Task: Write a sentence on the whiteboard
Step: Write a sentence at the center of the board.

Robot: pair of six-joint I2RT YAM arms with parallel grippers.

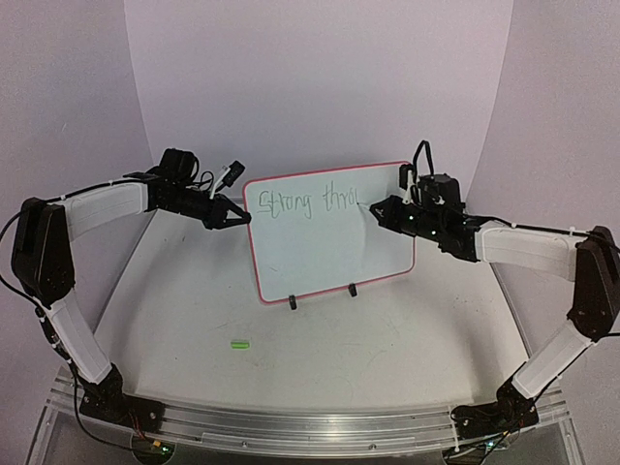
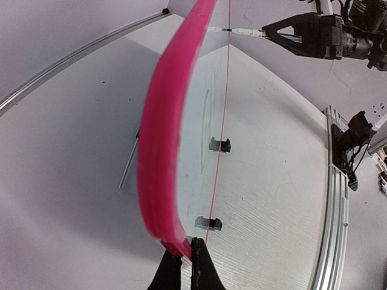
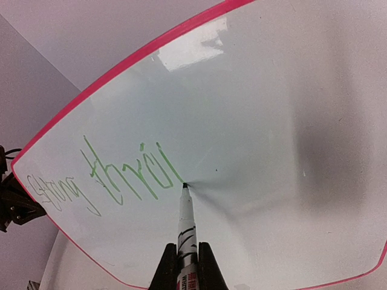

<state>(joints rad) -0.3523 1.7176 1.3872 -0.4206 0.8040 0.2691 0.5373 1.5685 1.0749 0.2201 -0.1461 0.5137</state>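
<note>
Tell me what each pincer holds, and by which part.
Left pincer clamps the whiteboard by the pink frame on its left edge. Right pincer grips a marker by its barrel, tip against the board.

The whiteboard (image 1: 329, 237) stands on the table (image 1: 407, 334), a small cap (image 1: 239, 343) before it.

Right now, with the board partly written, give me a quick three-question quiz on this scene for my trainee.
1. True or false: the left gripper clamps the frame of the whiteboard.
2. The right gripper holds: A an eraser, B a marker, C a cloth?
3. Fill in: the writing on the board is ___ in colour.
Key: 1 true; 2 B; 3 green.
</note>
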